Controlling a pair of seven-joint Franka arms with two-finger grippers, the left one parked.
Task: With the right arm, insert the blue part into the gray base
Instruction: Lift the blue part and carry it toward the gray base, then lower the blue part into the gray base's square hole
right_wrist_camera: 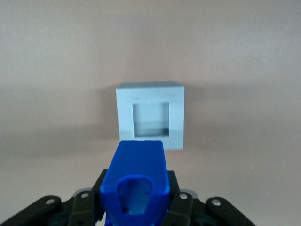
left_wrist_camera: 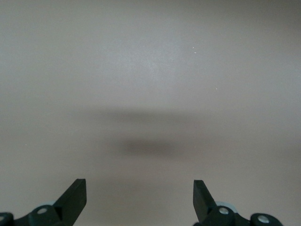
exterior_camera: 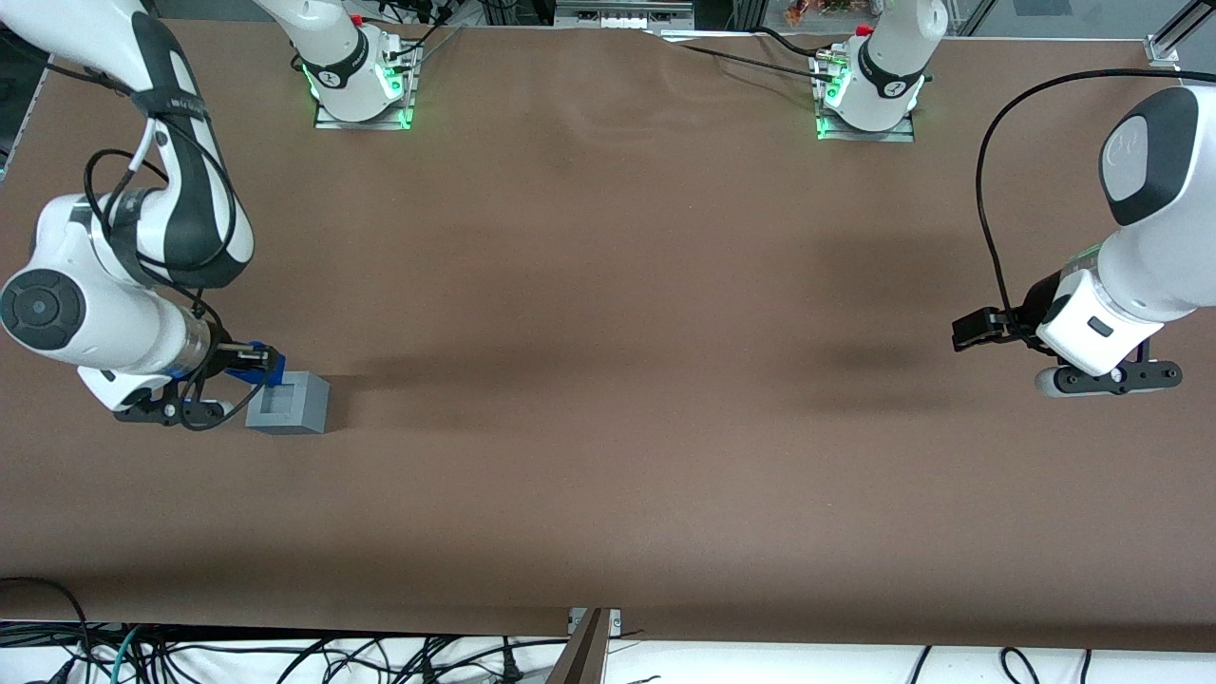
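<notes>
A: Where is the blue part (right_wrist_camera: 134,182)?

B: The gripper (exterior_camera: 249,362) holds it tight, up in the air. It is just beside the gray base (exterior_camera: 288,403) on the table (exterior_camera: 608,380), toward the working arm's end.

A: Which step is this?

B: Lining up, I think. The hole looks empty. Next, move the part over the hole, then go straight down.
</notes>
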